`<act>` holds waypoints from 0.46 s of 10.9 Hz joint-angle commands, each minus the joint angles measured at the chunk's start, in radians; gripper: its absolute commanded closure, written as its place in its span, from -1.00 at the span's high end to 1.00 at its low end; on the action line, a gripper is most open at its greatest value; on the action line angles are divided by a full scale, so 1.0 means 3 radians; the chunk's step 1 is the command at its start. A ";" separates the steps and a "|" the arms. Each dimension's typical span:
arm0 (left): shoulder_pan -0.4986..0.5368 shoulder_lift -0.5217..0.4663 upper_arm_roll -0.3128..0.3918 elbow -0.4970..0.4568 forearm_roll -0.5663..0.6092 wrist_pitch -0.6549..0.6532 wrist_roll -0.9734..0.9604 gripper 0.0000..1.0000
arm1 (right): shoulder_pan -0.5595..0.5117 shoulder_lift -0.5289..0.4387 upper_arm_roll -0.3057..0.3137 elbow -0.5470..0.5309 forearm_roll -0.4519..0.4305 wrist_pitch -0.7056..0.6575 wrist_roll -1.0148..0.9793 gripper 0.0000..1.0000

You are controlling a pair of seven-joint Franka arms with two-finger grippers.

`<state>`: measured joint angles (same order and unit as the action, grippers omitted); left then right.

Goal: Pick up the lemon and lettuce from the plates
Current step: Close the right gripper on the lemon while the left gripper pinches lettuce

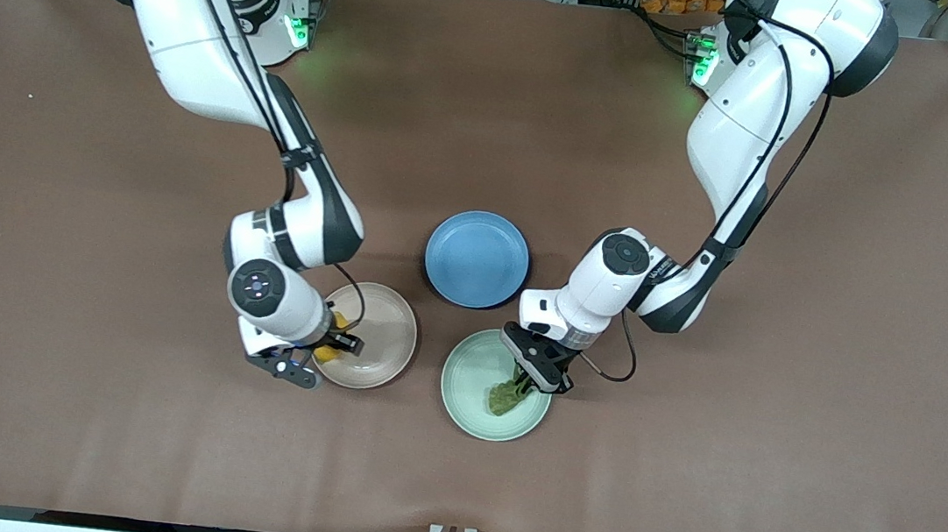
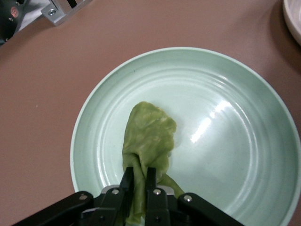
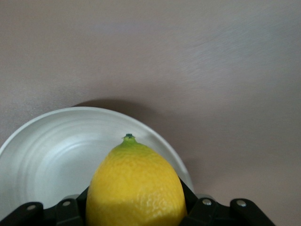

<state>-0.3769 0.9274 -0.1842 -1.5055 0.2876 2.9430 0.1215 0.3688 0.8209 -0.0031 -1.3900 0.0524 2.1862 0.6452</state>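
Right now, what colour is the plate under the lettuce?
Pale mint green: the plate under the lettuce shows best in the left wrist view.

Glossy, ridged mint plate [image 2: 225, 94] – crinkled matt lettuce [image 2: 148, 136], pebbled waxy lemon [image 3: 136, 188] – on matt brown cloth-like table cover [image 1: 69, 435].

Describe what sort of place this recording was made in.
Most likely a robotics lab bench, not a kitchen: a brown-covered table framed by aluminium rails, holding only three plates. The left gripper holds lettuce; the right gripper holds a lemon.
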 commanded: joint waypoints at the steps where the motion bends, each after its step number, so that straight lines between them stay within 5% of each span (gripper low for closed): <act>1: 0.0003 -0.0018 0.0011 0.0033 0.0049 0.0033 -0.0037 -0.91 | -0.0201 -0.0373 0.0036 -0.0066 0.0020 -0.0480 -0.0406 -0.05; 5: 0.0029 -0.0146 -0.0020 -0.0003 0.0008 0.0003 -0.0271 -0.95 | -0.0533 -0.0945 0.0046 -0.0622 0.0014 -0.0558 -0.1085 -0.04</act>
<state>-0.3729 0.9173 -0.1847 -1.4914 0.2872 2.9438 0.0986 0.2683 0.6717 -0.0034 -1.4258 0.0530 2.0133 0.4301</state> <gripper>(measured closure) 0.965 0.379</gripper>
